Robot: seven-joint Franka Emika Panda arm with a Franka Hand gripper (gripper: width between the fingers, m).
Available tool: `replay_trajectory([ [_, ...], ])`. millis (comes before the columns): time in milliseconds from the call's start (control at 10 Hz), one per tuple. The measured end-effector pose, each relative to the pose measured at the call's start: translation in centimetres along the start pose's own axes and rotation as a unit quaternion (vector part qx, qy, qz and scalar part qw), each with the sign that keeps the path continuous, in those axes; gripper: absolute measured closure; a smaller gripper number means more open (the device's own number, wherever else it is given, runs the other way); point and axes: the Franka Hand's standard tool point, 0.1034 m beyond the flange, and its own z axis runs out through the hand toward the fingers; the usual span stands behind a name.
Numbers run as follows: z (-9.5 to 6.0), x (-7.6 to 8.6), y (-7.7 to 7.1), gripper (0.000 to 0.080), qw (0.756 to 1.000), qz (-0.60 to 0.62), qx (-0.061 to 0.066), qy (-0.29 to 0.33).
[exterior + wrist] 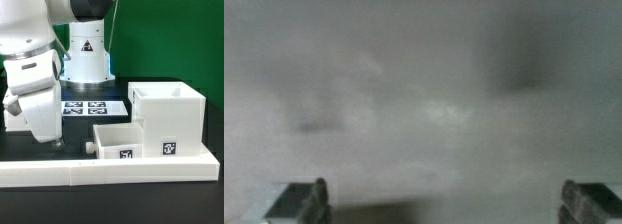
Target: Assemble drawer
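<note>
The white boxy drawer shell (168, 120) stands at the exterior view's right, with a tag on its front. One shallow white tray (118, 141) sits against its left side, its round knob (88, 147) pointing left. A second tray shows partly at the far left, behind the arm. My gripper (55, 142) hangs low over the dark table, left of the knob and apart from it. In the wrist view my gripper (448, 205) is open and empty, its fingers (304, 202) wide apart. Only a blurred grey surface lies between them.
The long low white L-shaped wall (100, 172) runs along the front, just before the tray and shell. The marker board (88, 105) lies flat behind the gripper, near the robot base (85, 65).
</note>
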Motion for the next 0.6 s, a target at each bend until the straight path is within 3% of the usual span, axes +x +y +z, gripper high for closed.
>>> replay_trajectory([
  [300,0.1,3.3,1.4,0.0150,0.999,0.032,-0.002,0.004],
  [600,-0.1,4.8,2.2,0.0150,0.997,0.075,-0.006,0.001],
])
